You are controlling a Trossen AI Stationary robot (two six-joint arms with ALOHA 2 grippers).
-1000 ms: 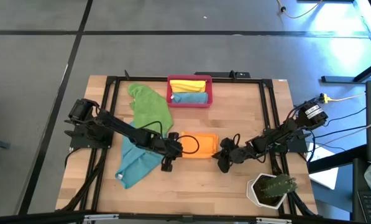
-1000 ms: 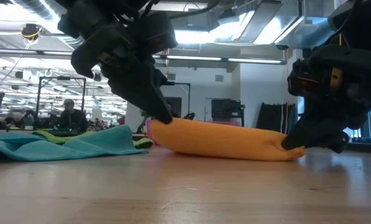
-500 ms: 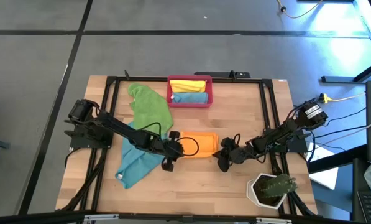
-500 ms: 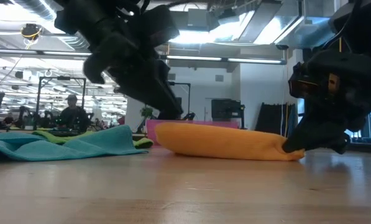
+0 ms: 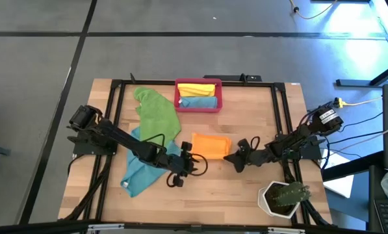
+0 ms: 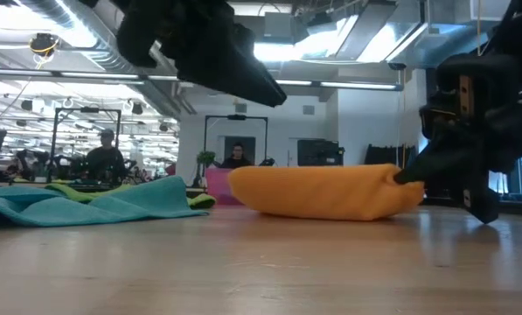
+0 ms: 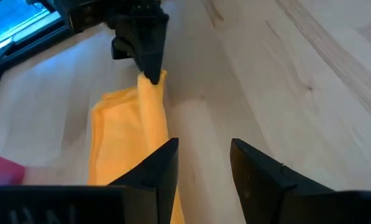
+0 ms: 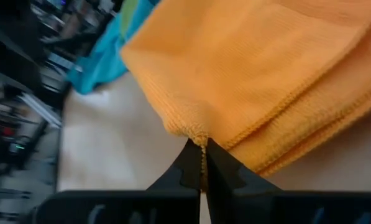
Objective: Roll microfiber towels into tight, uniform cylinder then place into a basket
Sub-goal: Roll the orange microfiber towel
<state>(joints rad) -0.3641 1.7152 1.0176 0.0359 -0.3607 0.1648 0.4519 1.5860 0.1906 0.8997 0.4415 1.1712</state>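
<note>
While the orange towel [image 5: 211,145] lies mid-frame, long axis left-right, its right end is pinched by the closed right gripper [image 5: 234,160]; the left gripper [image 5: 191,162], parted and empty, sits lower left of it.

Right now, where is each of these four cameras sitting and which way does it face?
High: overhead, straight down on the table; both arms show.
Low: table height, level across; arms enter from above.
Left wrist: looks past the open left gripper, clear of the towel.
Right wrist: looks past the right gripper, shut on the towel's corner.
All four share the orange towel.
</note>
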